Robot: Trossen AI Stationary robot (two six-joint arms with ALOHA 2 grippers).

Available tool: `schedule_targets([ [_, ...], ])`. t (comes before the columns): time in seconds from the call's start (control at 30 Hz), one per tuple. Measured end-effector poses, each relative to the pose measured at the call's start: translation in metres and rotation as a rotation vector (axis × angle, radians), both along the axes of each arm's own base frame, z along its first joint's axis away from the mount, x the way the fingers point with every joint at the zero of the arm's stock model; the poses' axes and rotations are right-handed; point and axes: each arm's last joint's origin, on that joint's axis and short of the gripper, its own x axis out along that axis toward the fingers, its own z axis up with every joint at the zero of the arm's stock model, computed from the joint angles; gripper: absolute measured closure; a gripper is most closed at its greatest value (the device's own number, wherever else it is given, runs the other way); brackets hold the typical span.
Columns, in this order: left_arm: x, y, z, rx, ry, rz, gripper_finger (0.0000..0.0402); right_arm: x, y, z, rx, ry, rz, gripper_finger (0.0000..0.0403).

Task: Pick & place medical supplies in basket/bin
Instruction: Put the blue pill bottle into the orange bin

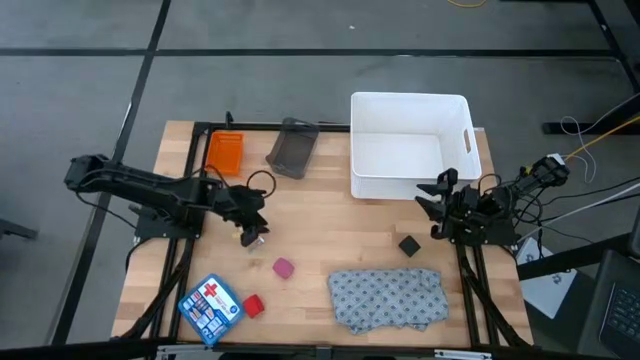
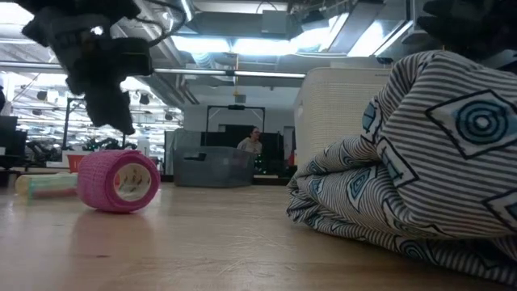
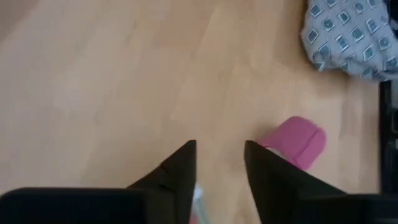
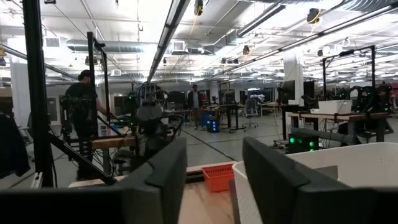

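My left gripper (image 1: 247, 222) (image 3: 221, 144) is open and slants down over the table's middle left. Just under it a small tan-and-white vial (image 1: 253, 240) (image 2: 47, 184) lies on its side on the wood, and the fingers stand above it without touching. The pink roll (image 1: 284, 267) (image 3: 297, 140) lies a little nearer. The red roll (image 1: 253, 305) lies by the near edge. The black block (image 1: 408, 245) and the crumpled grey patterned cloth (image 1: 388, 298) (image 2: 420, 170) lie on the right half. My right gripper (image 1: 437, 200) (image 4: 214, 140) waits open and empty beside the white bin (image 1: 410, 145).
An orange basket (image 1: 224, 152) and a grey bin (image 1: 293, 148) stand at the far edge, left of the white bin. A blue-and-white first-aid case (image 1: 210, 308) lies at the near left corner. People stand in the room beyond the table.
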Motion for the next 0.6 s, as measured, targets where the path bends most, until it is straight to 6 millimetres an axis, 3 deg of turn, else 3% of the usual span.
schedule_targets([
  [0.27, 0.015, -0.010, -0.001, -0.038, 0.279, 0.153, 0.0180, 0.002, 0.001, -0.005, -0.035, 0.050, -0.001, 0.0209],
  [0.6, 0.047, -0.031, -0.016, 0.023, 0.398, 0.143, 0.0167, 0.003, 0.002, -0.007, -0.043, 0.072, 0.005, 0.0216],
])
